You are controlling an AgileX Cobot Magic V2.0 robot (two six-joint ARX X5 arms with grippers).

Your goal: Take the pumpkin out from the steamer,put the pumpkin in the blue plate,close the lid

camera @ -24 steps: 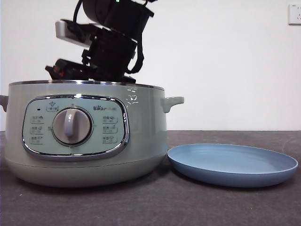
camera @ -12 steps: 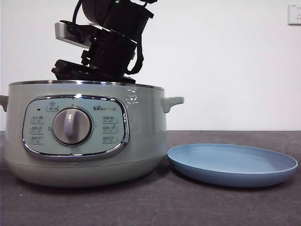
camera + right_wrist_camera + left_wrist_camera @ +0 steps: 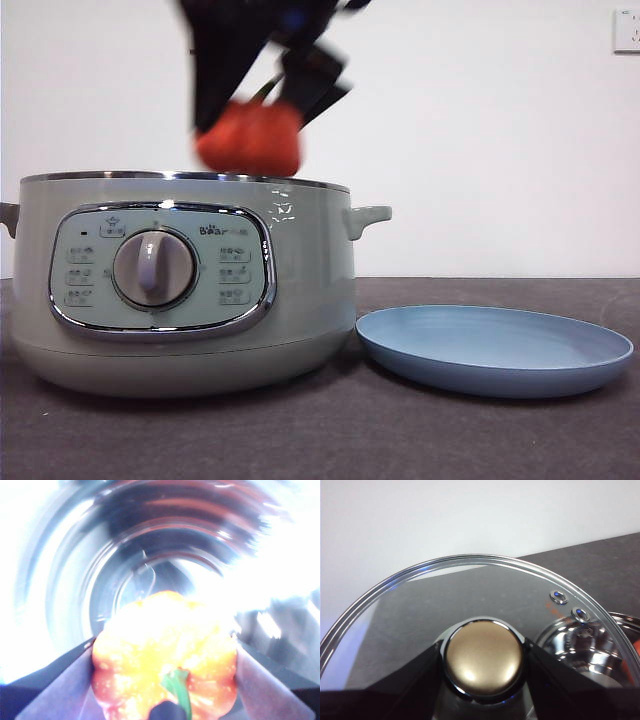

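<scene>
Two grippers are engaged: the pumpkin [image 3: 250, 138] is clamped by the right gripper [image 3: 165, 680] just above the steamer [image 3: 180, 285]; the lid [image 3: 470, 605] is gripped at its knob by the left gripper [image 3: 482, 662].

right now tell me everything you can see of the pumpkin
The pumpkin is small, orange-red and faintly ribbed, with a curved green stem that shows in the right wrist view. The right gripper holds it between its black jaws, in the air just above the steamer rim. It looks motion-blurred and touches nothing else.

Pumpkin [image 3: 250, 137] above steamer [image 3: 180, 285] in right pincer [image 3: 165, 680]; blue plate [image 3: 495, 350] beside steamer.
</scene>
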